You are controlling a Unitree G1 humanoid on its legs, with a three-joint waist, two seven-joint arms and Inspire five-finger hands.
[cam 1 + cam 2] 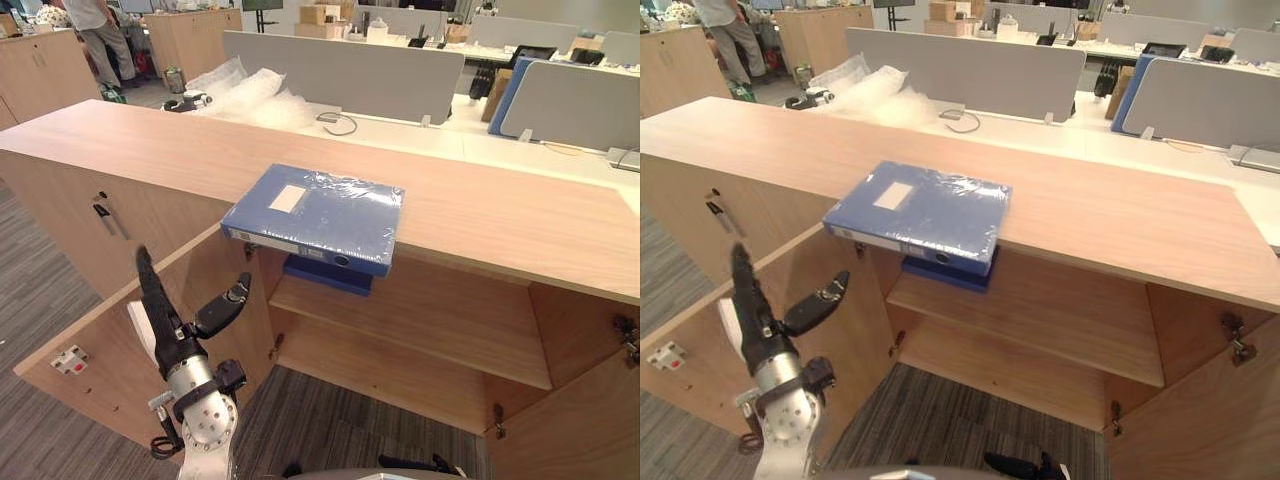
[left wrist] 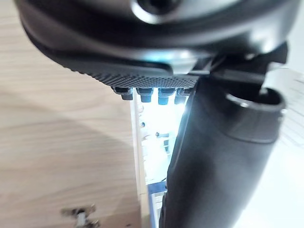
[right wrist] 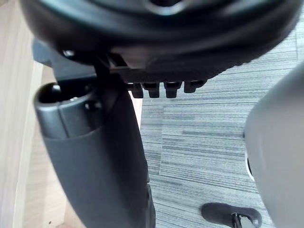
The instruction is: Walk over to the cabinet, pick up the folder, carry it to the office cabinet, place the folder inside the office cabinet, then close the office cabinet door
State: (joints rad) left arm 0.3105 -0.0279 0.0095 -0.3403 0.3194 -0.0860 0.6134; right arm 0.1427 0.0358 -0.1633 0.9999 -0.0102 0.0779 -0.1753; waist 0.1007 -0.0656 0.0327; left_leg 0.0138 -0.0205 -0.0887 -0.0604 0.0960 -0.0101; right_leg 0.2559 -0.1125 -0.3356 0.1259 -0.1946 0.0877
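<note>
Office floor, head views: a flat blue plastic-wrapped folder lies on the long wooden counter, overhanging the open cabinet compartment. The empty left hand, fingers straight, stands beside the open wooden door. Right wrist view: the right hand is over grey carpet, open and empty. Risk: a one-sided nudge could tip the overhanging folder off the edge.

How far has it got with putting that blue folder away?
Done: it is at the cabinet, whose doors hang open. In hand: nothing. The folder lies on the cabinet top, overhanging the edge; the left hand is raised open below it, and the right hand hangs empty over the carpet. Left: picking the folder up, shelving it and closing the door.
</note>
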